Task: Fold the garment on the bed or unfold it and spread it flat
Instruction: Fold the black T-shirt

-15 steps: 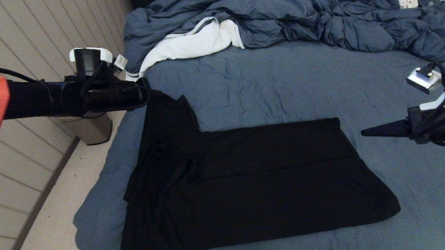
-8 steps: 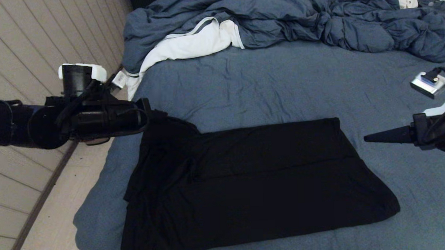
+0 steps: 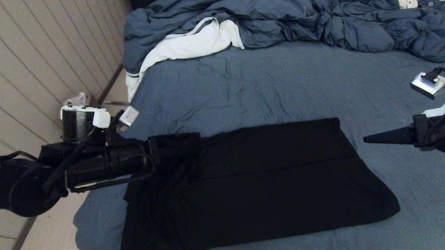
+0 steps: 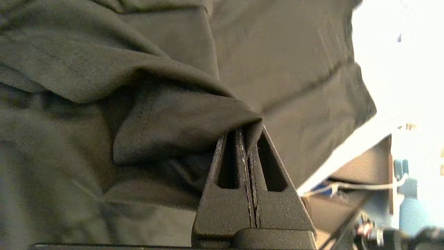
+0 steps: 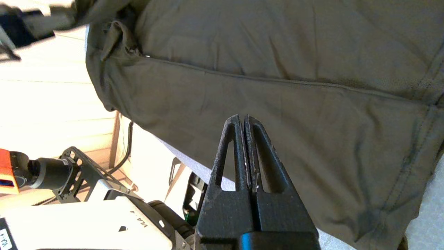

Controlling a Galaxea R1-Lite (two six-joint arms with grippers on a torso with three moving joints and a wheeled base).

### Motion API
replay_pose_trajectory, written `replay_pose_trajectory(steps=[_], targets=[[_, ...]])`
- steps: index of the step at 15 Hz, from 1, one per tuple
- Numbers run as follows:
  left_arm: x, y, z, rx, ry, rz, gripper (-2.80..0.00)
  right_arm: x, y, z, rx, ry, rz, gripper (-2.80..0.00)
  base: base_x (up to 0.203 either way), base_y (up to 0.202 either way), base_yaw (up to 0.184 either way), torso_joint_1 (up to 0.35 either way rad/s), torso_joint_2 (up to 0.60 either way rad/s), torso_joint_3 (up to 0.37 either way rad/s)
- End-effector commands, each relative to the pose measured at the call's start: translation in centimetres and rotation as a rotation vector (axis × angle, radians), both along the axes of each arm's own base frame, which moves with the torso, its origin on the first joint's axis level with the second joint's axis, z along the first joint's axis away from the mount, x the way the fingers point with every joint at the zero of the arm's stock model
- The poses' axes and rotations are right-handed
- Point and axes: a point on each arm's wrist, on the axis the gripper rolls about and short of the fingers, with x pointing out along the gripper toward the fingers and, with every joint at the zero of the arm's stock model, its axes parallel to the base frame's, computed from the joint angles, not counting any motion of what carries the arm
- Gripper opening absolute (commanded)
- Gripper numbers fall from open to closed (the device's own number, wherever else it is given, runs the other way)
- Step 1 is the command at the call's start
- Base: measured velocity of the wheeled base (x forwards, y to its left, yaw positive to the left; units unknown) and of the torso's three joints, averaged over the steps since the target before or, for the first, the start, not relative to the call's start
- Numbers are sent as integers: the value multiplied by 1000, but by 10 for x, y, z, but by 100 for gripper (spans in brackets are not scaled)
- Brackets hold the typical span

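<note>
Left gripper (image 3: pixel 152 148) clamped on the garment (image 3: pixel 262 183) sleeve at its left end — we see its long axis running rightward across the bed (image 3: pixel 281 88) toward the empty, closed right gripper (image 3: pixel 366 139) — left arm nearer.

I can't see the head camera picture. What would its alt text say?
A black garment lies folded on a blue-grey bed, its left sleeve pinched in the robot's shut left end effector. The right end effector, shut and empty, hovers beside the shirt; a rumpled duvet lies behind.
</note>
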Motion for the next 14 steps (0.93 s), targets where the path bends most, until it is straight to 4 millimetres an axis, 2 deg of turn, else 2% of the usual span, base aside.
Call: replay_pose_trajectory(steps=[1,8,13,14], targets=[[-11,-4,-12,5,23,-29,-280,2,0,-3,6,11,6,-280,0,0,0,0,0,0],[-29,-9,-33,16,47,-70,-280,8,-2,-16,16,52,10,-280,0,0,0,0,0,0],[-33,-9,-42,30,81,-71,-280,9,-3,-19,17,58,14,-280,0,0,0,0,0,0],[-32,-8,-44,41,82,-46,0,10,-3,-19,17,60,14,-280,0,0,0,0,0,0]])
